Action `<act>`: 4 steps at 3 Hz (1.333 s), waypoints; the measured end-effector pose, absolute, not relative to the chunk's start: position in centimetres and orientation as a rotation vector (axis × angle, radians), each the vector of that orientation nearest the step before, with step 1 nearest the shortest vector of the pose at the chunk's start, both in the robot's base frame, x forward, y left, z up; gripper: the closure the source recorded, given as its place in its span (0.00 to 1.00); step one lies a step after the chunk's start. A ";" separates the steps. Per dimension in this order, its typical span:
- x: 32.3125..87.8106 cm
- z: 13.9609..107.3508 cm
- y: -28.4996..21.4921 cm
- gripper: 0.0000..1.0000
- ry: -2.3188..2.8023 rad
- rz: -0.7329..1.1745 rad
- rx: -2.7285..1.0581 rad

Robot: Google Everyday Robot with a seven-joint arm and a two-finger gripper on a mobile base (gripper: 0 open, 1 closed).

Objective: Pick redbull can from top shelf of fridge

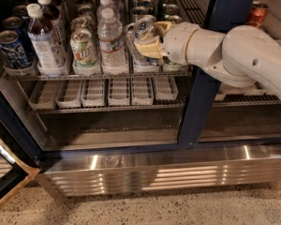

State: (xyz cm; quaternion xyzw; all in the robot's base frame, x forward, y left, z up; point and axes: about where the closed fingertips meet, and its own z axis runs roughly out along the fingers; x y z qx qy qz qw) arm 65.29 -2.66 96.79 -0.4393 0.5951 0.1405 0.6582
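**Op:** What are you seeing on the top shelf [98,75]?

**Spotter:** You're looking at a grey wire rack w/ clear plastic lane trays, inside the fridge [18,125]. The clear water bottle [112,36], ribbed w/ a white cap, is your ref pt. Left of it a green-patterned can [83,48] is standing upright. Further left a wider dark-blue can [9,48] is sitting at the rack's edge.

**Op:** And the redbull can [141,28]?

**Spotter:** It's sitting just right of the water bottle. It's slim and silver w/ a shiny pull-tab top. It's leaning, w/ the top tipping left and the body slanting down-right away from the bottle.

**Op:** Gripper [143,43]?

**Spotter:** It's also just right of the bottle, reaching in at the rack's front edge. The smooth, rounded white arm [234,50] is coming in from the right, crossing in front of the dark blue door post [203,93]. The pale yellow fingers [150,49] are clamping the can's body, one pad showing under and beside it.

**Op:** Below the bottle?

**Spotter:** Short white ribbed trays [112,90] are lining a lower wire rack. Lower again, the ribbed stainless base panel [168,170] is catching the light.
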 end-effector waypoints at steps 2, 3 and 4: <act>64.9 96.7 -2.9 1.00 1.342 0.311 -0.992; 64.9 96.7 -2.9 1.00 1.342 0.311 -0.993; 64.4 97.1 -2.9 1.00 1.341 0.308 -0.997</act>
